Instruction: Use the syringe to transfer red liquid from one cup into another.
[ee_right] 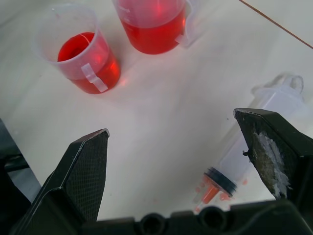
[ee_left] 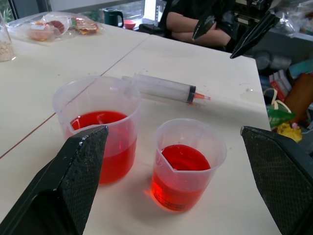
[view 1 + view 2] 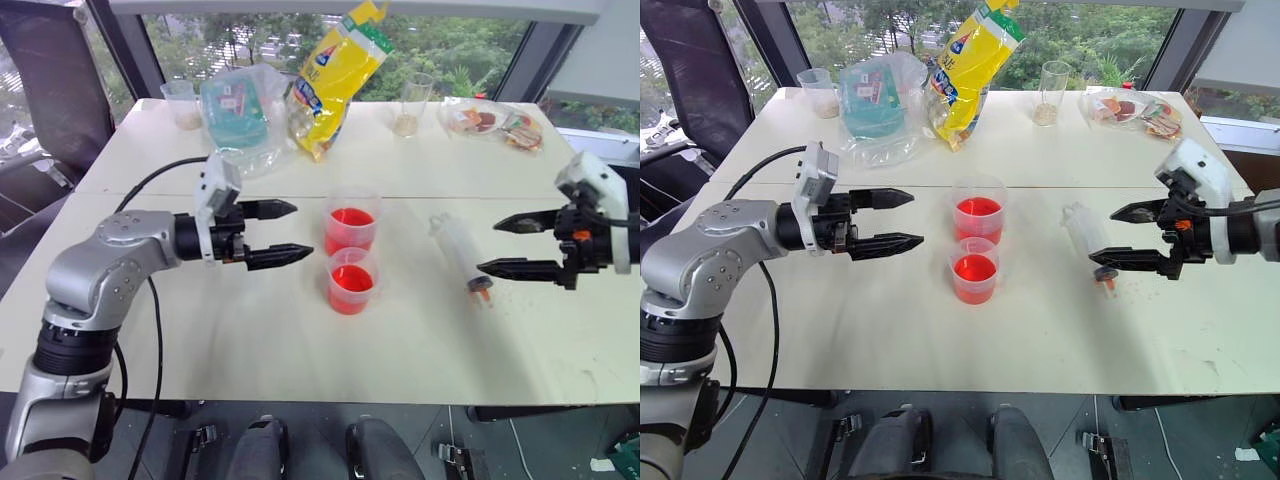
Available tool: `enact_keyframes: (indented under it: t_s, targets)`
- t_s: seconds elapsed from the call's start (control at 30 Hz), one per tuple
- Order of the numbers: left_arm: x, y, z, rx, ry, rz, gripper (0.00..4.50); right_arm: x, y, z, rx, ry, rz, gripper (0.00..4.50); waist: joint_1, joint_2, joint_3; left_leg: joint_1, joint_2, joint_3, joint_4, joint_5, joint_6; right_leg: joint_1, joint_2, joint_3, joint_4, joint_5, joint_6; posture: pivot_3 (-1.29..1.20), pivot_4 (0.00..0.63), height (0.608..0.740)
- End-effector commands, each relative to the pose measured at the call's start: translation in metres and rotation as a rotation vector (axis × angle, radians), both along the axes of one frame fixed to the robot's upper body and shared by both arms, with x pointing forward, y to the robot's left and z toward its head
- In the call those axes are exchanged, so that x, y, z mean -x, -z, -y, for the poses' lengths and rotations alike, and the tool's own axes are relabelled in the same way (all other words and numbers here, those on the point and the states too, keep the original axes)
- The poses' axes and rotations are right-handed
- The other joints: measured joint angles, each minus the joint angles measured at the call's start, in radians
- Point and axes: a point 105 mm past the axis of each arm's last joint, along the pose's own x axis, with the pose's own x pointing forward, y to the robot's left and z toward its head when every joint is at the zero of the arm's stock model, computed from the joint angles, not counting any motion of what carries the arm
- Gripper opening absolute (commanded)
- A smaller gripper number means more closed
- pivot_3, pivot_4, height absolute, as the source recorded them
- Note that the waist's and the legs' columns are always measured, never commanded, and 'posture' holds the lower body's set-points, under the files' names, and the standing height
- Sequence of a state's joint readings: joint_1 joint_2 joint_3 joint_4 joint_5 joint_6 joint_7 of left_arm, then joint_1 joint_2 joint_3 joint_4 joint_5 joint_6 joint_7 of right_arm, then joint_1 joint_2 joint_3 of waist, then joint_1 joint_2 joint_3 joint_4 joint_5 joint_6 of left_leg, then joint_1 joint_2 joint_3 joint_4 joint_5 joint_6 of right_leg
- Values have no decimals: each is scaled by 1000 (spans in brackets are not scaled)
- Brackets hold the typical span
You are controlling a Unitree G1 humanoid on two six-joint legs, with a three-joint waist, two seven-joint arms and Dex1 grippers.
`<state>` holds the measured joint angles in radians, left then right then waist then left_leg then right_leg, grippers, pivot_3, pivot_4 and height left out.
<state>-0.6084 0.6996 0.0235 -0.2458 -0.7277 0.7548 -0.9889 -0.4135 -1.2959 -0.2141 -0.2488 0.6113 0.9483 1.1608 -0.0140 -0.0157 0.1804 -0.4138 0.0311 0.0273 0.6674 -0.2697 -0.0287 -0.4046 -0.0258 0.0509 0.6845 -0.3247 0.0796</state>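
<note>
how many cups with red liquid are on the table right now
2. The larger cup stands mid-table, on the far side; the smaller cup stands right in front of it, nearer the robot. Both sit between the two open hands, left of the syringe. None seems hidden.

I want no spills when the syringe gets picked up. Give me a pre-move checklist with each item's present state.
1. Right claw open: ok.
2. Left claw open, short of the cups: ok.
3. Syringe lying flat on the table, held by nothing: ok.
4. Right claw fingers straddling the syringe barrel: not ok, both fingers are still well above the table.
5. Both cups upright with red liquid, the taller cup behind the smaller cup: ok.
6. Table dry near the tip: not ok, small red drops there.
</note>
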Motion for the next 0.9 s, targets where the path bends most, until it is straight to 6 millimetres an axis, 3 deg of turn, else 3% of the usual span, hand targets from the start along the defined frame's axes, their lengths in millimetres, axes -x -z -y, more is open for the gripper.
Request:
enact_keyframes:
  t_s: [0.03,0.4,0.9]
  targets:
    - [-3,-13,-2,19,-6,48,4500,3,-13,-2,8,-6,64,4488,0,0,0,0,0,0,0,0,0,0,0,0,0,0,0,0,150,740]
    - [-2,-18,3,34,16,63,4500,-3,-10,-2,9,20,73,4488,-1,0,0,0,0,0,0,0,0,0,0,0,0,0,0,0,150,740]
    - [-4,-19,9,41,2,83,4500,-40,-6,7,23,203,11,4488,-3,0,0,0,0,0,1,0,0,0,0,0,1,0,0,0,150,740]
